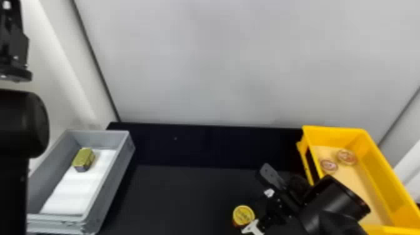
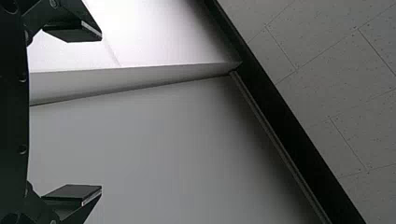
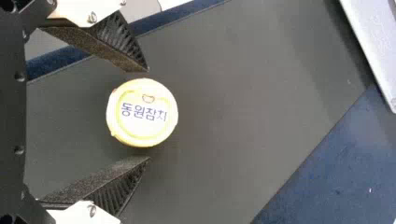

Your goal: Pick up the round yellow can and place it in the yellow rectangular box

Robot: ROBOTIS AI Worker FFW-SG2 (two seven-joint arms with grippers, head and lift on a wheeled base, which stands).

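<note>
Our right arm comes in from the bottom edge of the head view, bent toward the left, its thick black wrist beside the near part of the yellow box (image 1: 382,172). The right gripper (image 1: 258,210) is over the dark table (image 1: 187,197), pointing down at the can (image 1: 243,215). In the right wrist view, its two ribbed fingers (image 3: 116,42) stand apart, one on each side of the round yellow lid, with a gap to both.

The can rests upright on the table, to the left of the box, and we have not gripped it. Our left arm is raised at the left edge of the head view, its left gripper (image 1: 13,47) above the black arm joint; in the left wrist view its fingers (image 2: 72,196) are wide apart, with nothing between them.

In the box we see two round tins (image 1: 347,157); in the grey tray (image 1: 125,156), a gold-coloured block (image 1: 83,158) lies on a white sheet (image 1: 76,195).
</note>
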